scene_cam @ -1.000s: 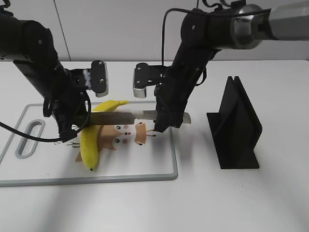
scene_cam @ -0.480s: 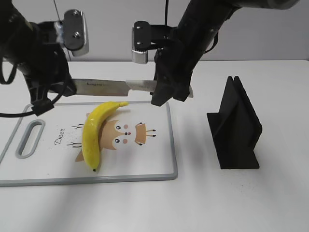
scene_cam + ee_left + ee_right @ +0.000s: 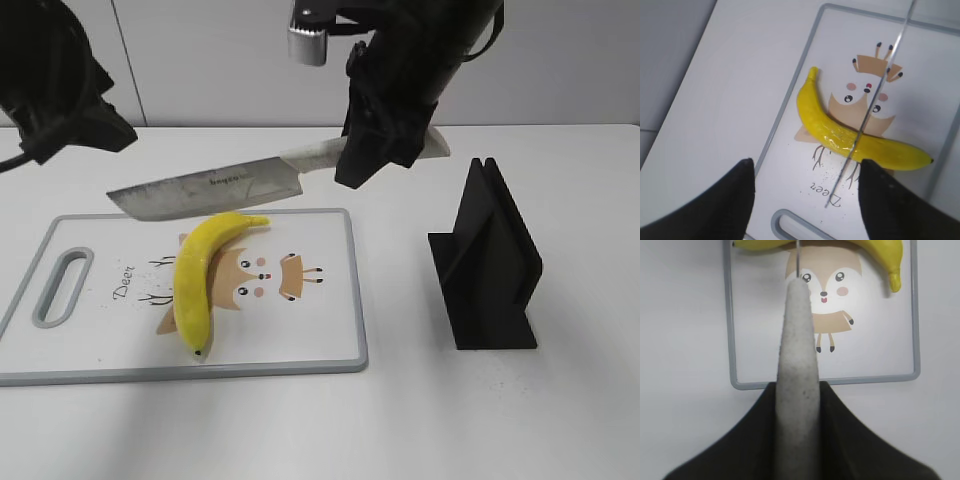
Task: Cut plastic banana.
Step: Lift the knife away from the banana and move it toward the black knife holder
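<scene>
The plastic banana (image 3: pixel 200 275) lies whole on the white cutting board (image 3: pixel 330 340), over its deer picture. It also shows in the left wrist view (image 3: pixel 850 140) and at the top of the right wrist view (image 3: pixel 880 252). My right gripper (image 3: pixel 375 160) is shut on the pale grey handle of a knife (image 3: pixel 210 188), held in the air above the banana; the handle shows in the lower middle of the right wrist view (image 3: pixel 799 390). My left gripper (image 3: pixel 805 200) is open and empty, raised above the board's left end. In the exterior view only the left arm's dark body shows at the top left.
A black knife stand (image 3: pixel 490 265) stands on the white table to the right of the board. The board has a grey rim and a handle slot (image 3: pixel 60 285) at its left end.
Both arms have risen. My left gripper has let go of the blade and moved up and left. The knife, held by my right gripper alone, now hangs tilted above the banana.
</scene>
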`<state>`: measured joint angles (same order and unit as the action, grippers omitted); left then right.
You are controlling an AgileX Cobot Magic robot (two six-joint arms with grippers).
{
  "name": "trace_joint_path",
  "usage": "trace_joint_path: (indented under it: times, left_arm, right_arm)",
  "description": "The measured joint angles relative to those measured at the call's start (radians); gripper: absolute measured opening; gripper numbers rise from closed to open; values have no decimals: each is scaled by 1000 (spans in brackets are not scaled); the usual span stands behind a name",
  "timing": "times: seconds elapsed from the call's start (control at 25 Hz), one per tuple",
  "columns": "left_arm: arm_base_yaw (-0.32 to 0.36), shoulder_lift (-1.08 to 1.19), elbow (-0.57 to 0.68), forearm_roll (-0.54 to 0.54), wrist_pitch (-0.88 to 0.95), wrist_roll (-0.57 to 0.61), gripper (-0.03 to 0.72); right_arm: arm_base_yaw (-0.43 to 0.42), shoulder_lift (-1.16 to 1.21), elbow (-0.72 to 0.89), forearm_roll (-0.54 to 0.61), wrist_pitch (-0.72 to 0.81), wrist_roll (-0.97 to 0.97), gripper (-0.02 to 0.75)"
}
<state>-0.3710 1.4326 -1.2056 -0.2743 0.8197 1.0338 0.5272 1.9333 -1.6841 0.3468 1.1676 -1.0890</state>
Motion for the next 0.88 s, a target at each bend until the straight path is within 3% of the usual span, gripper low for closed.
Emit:
trace_joint_path:
  times: [0.24,0.4,0.6,0.76,0.88]
  left_arm:
    - [0,-109,0,192,2,-461,626]
    - [0,-194,0,338,122,-741,620]
    - [37,-276,0,377,328,-864,612]
    - [95,-374,21,340,343,-898,605]
    - [126,-480,108,336,343,-900,597]
  right_arm:
    - [0,-63,0,0,7,319,182]
    - [0,-105,2,0,20,470,182]
    - [0,-179,4,-3,21,700,182]
    - [0,-250,32,-34,11,828,182]
    - [0,-322,122,-105,-45,941,182]
